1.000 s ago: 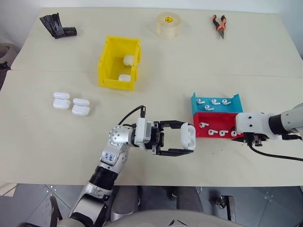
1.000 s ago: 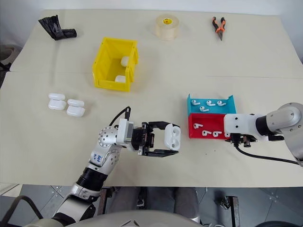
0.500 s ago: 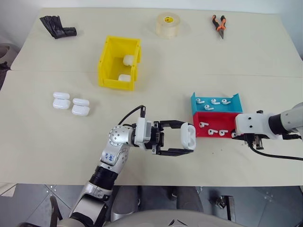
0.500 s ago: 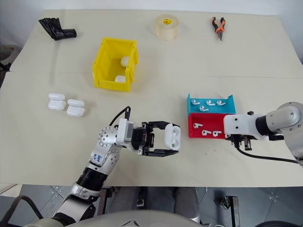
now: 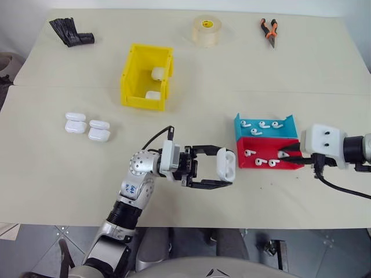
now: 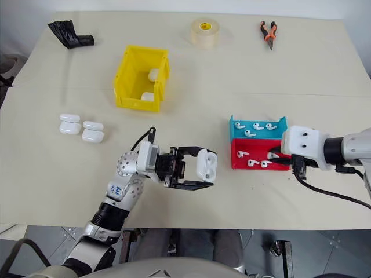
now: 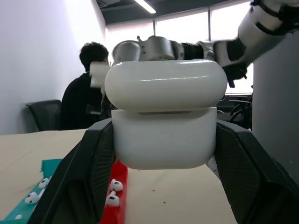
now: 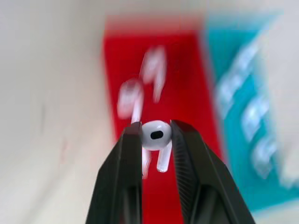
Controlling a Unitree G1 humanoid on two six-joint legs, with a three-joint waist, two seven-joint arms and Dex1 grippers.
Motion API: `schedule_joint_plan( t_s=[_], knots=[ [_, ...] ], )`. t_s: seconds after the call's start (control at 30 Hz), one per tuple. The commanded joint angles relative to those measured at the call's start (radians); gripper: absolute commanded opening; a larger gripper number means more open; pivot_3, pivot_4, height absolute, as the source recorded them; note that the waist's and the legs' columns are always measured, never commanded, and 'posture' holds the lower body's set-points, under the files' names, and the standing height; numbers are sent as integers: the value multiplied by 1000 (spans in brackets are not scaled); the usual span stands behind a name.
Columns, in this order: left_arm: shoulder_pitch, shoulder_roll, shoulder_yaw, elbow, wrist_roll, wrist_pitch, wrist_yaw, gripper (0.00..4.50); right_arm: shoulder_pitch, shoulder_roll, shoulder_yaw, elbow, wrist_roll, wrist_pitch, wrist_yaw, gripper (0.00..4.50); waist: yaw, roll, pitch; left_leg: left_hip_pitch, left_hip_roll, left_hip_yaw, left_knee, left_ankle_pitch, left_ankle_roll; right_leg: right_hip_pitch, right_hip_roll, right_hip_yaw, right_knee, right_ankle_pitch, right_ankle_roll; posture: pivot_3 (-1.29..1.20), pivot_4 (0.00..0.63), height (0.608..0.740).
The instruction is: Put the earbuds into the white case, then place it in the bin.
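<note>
Between the left gripper's [image 5: 225, 167] black fingers, above the table's near edge, sits a glossy white rounded earbud case [image 7: 163, 120], lid wide open. Over the small red plastic tray [image 5: 264, 146], the right gripper [image 8: 156, 134] pinches one tiny white stemmed earbud [image 8: 155, 136] by its head.

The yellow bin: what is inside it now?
Inside the yellow bin lie two white cases, one near its far end and the other near the low front lip. The bin's near wall hides part of the floor, so anything there cannot be seen.
</note>
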Motion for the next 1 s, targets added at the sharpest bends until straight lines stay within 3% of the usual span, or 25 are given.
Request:
schedule_joint_plan(
  t_s=[0.03, 0.2, 0.4, 0.73, 1.0],
  knots=[
    [-19, 17, 9, -27, -21, 25, -22, 2796, 82, 99, -126, -164, 213, 89, -67, 641, 2, 0, 0, 0, -1, 0, 0, 0, 0, 0, -1, 0, 0, 0, 0, 0, 150, 740],
    [-36, 37, 10, -27, -26, 84, -33, 2796, 147, 319, -132, -359, 467, 196, -295, 641, -1, 0, 0, 0, 0, -1, 0, 0, 0, 0, 0, -1, 1, 0, 0, 0, 150, 740],
    [-56, 60, 30, -30, -37, 139, -49, 2796, 117, 504, -40, -465, 530, 179, -499, 641, -4, 1, -1, 0, -1, -1, 0, 0, 0, 0, 0, 0, 1, 0, 0, 0, 150, 740],
    [-78, 68, 46, -46, -45, 196, -50, 2796, 92, 543, 76, -475, 519, 144, -497, 641, -5, 2, -1, 1, -1, -1, -1, 0, 0, 0, 0, 0, 1, 0, 0, 0, 150, 740],
    [-80, 60, 54, -55, -45, 208, -39, 2796, 119, 533, 148, -429, 420, 70, -450, 641, -4, 2, -1, 1, -1, -1, -1, 0, 0, 0, 0, 0, 1, 0, 0, 0, 150, 740]
  ],
)
